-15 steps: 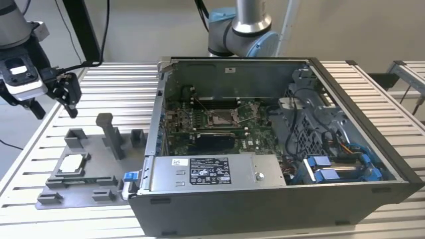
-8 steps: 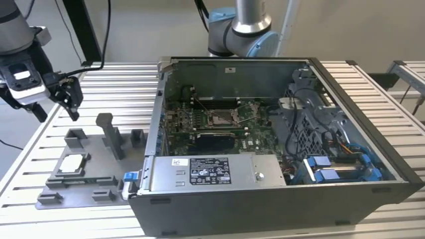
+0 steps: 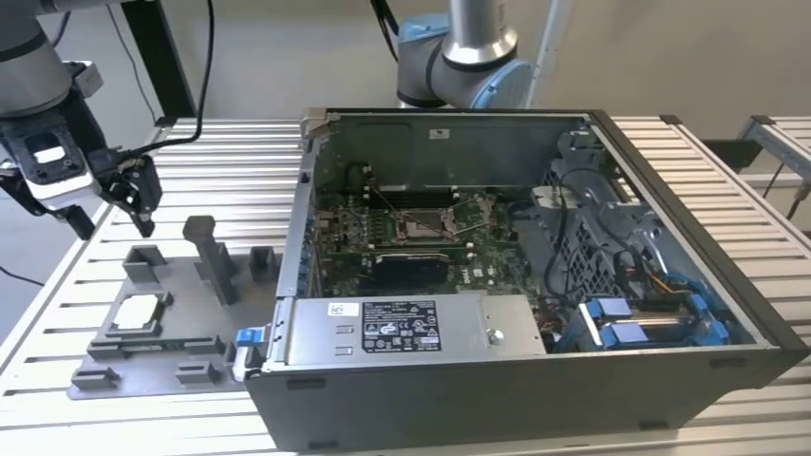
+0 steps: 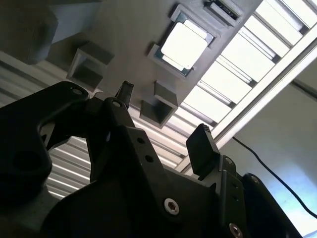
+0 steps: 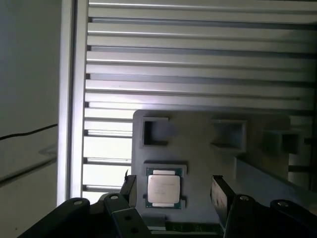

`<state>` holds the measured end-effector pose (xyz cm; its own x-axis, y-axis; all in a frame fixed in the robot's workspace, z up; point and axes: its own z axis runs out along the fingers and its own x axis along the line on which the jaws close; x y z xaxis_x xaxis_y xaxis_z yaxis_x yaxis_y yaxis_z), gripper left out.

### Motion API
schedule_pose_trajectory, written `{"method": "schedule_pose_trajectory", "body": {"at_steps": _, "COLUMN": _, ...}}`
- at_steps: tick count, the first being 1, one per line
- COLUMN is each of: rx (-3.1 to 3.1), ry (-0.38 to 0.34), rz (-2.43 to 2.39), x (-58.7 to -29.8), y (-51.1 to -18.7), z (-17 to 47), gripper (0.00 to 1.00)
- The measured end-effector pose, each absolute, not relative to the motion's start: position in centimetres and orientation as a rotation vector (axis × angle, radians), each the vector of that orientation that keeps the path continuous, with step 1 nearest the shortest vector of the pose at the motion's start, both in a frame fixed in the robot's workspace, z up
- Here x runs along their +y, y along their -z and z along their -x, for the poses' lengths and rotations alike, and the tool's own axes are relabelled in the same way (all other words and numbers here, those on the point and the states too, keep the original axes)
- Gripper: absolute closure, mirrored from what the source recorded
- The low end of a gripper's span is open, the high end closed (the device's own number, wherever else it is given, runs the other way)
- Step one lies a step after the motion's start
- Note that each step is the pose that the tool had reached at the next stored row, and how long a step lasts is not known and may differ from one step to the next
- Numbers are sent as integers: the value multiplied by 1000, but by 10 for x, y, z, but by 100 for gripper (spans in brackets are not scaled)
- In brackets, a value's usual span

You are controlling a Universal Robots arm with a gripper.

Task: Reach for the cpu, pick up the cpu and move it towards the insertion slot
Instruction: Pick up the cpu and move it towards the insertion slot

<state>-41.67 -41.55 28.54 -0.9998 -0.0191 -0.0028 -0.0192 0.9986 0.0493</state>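
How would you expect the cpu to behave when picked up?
Probably stiff and light: the cpu is a thin flat square plate. Its smooth, bright top may be slippery. Lying flat in the grey fixture, it should not roll.

An open computer case (image 3: 507,399) sat on the slatted metal counter (image 3: 216,171). A grey fixture plate (image 3: 197,318) with upright blocks lay just beside it, toward the exterior view's left. Blue drive brackets (image 3: 633,328) showed inside the case.

The exterior view looks down from high, well back, over the slatted table (image 3: 216,152) and open computer case (image 3: 507,399). Both wrist views look closely past the gripper (image 5: 173,191) onto the grey fixture plate (image 5: 198,134), shared with the exterior view.
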Motion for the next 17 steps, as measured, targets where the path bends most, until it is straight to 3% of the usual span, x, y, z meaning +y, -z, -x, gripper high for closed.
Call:
{"method": "schedule_pose_trajectory", "body": {"at_steps": 9, "rx": 3141, "ry": -78, "rz": 29, "x": -419, "y": -271, "z": 416, "gripper": 0}}
{"method": "schedule_pose_trajectory", "body": {"at_steps": 17, "rx": 3141, "ry": -80, "rz": 26, "x": -439, "y": -257, "z": 416, "gripper": 0}}
